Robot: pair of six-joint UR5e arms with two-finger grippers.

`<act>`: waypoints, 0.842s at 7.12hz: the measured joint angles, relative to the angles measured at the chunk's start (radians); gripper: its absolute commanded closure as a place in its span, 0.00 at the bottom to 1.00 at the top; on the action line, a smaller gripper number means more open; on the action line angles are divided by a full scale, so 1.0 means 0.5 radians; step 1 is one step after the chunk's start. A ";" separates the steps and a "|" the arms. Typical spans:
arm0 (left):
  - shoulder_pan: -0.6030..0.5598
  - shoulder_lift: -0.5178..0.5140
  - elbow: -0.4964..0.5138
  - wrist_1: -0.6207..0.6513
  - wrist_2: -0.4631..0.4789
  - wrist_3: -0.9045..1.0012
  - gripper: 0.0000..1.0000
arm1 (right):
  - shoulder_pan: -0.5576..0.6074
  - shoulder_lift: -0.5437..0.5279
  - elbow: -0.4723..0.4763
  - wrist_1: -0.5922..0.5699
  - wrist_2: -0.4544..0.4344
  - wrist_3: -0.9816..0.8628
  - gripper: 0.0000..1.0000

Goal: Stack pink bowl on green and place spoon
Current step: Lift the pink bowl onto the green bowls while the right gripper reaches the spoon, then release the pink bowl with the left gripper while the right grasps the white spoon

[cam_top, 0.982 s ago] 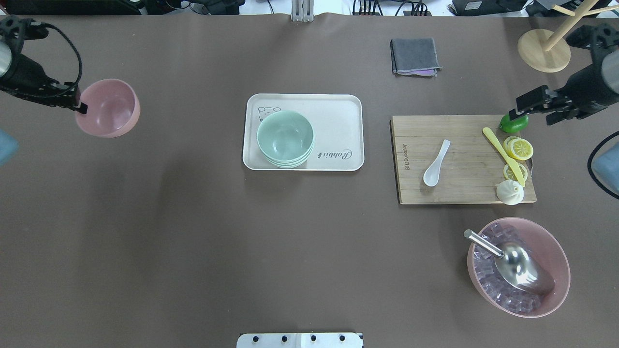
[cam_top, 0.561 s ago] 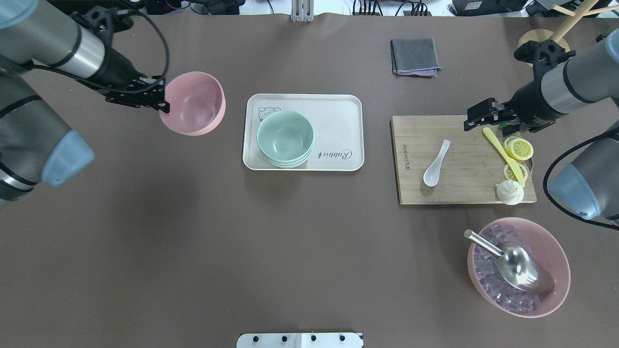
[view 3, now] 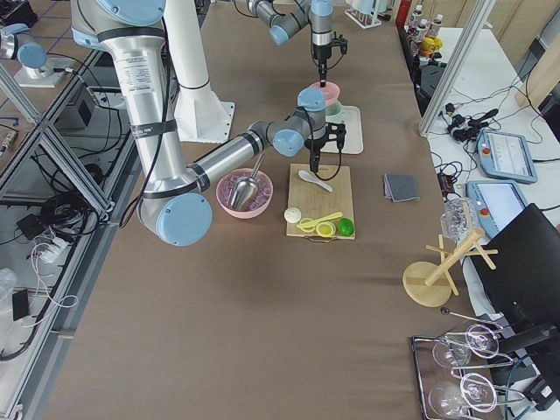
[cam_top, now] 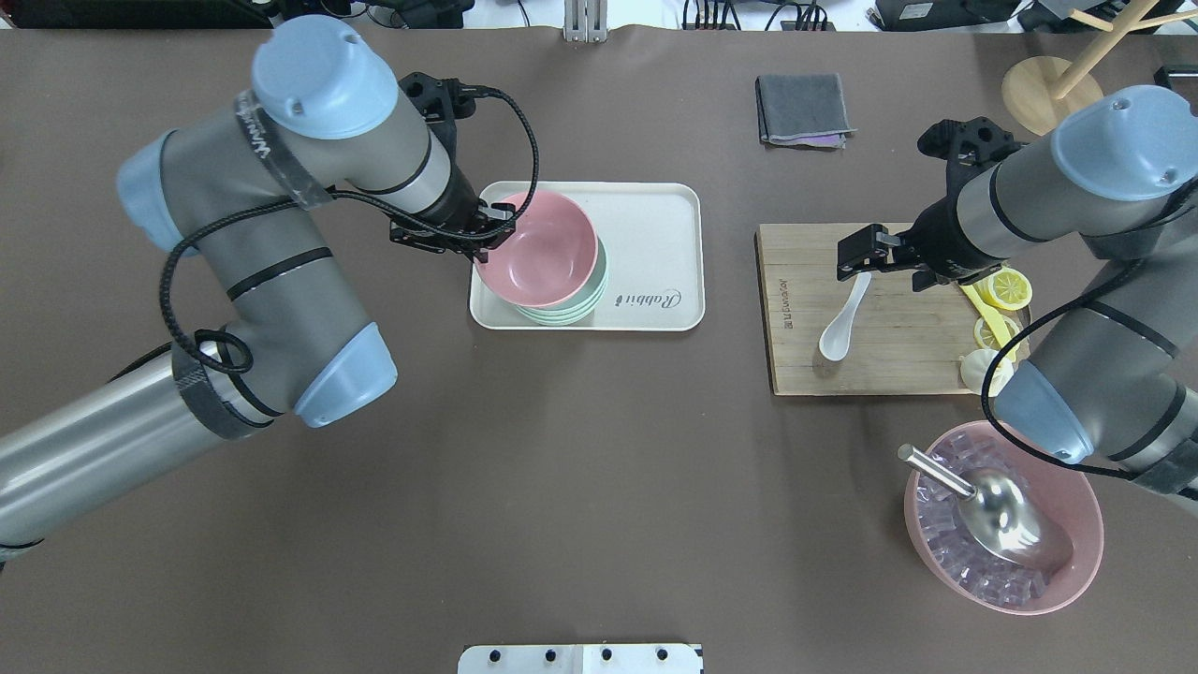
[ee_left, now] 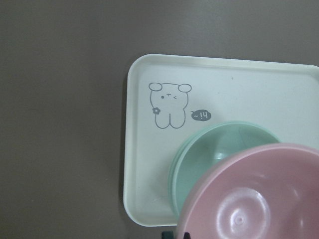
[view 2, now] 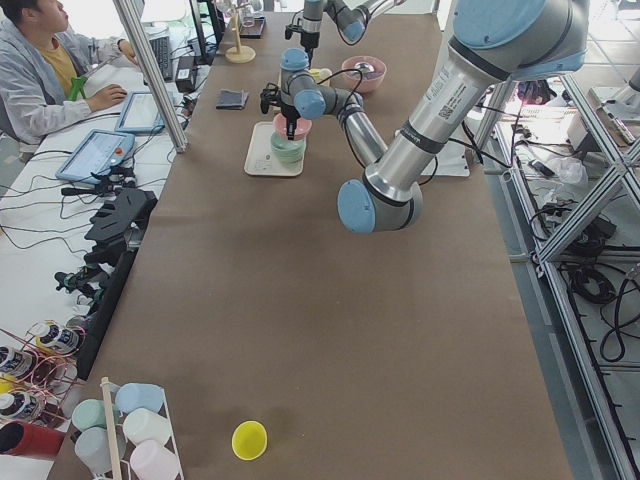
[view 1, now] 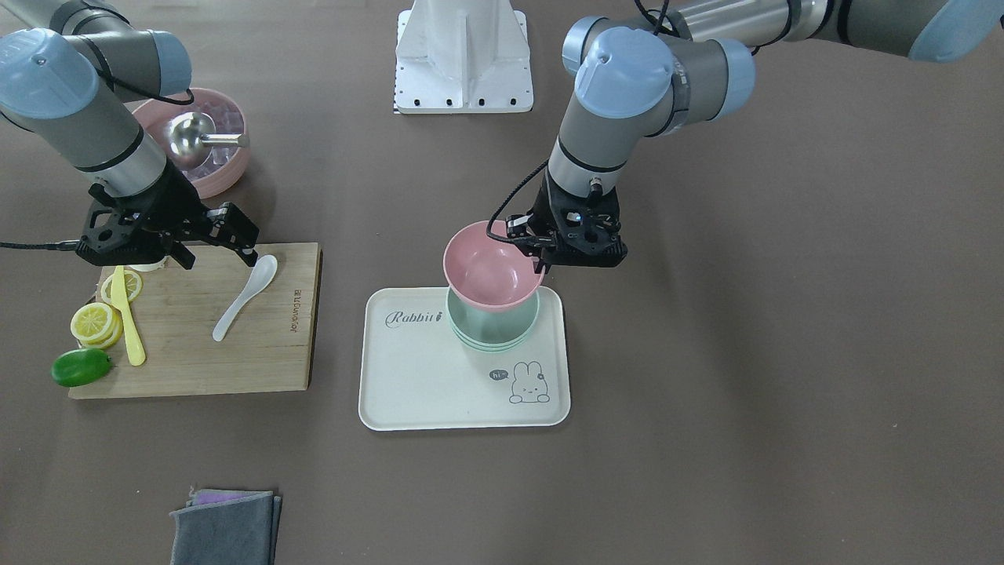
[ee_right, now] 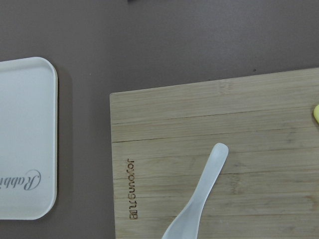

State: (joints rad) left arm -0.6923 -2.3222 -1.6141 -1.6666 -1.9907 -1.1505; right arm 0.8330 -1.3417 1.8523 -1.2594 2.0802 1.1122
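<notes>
Our left gripper (cam_top: 485, 234) clamps pink bowl (cam_top: 543, 253) rim over mint bowls (cam_top: 591, 292); right gripper (cam_top: 880, 271) jaws spread above white spoon (cam_top: 840, 328)

Brown table (cam_top: 599, 487), tray (cam_top: 655, 208), cutting board (cam_top: 903, 367), folded cloth (cam_top: 803, 108)

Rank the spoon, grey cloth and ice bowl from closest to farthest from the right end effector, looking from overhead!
1. Spoon, on the board, just beside the right end effector.
2. Grey cloth, toward the far edge.
3. Ice bowl, near right corner.

Brown table (cam_top: 599, 524), white side desk (view 3: 516, 87), aluminium frame posts (view 2: 152, 75)
</notes>
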 measured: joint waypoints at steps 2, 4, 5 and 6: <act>0.015 -0.033 0.088 -0.096 0.011 -0.013 0.03 | -0.036 0.001 -0.018 0.000 -0.019 0.054 0.01; 0.009 -0.032 0.106 -0.162 0.069 -0.001 0.02 | -0.087 0.004 -0.081 -0.006 -0.042 0.197 0.06; 0.003 -0.029 0.107 -0.193 0.122 0.002 0.02 | -0.095 0.021 -0.154 -0.005 -0.060 0.261 0.06; -0.005 -0.026 0.103 -0.206 0.144 0.003 0.02 | -0.096 0.051 -0.223 -0.004 -0.071 0.321 0.10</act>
State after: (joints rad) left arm -0.6945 -2.3351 -1.5624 -1.7697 -1.9187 -1.1488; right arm 0.7851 -1.3165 1.7407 -1.2612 2.0445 1.2729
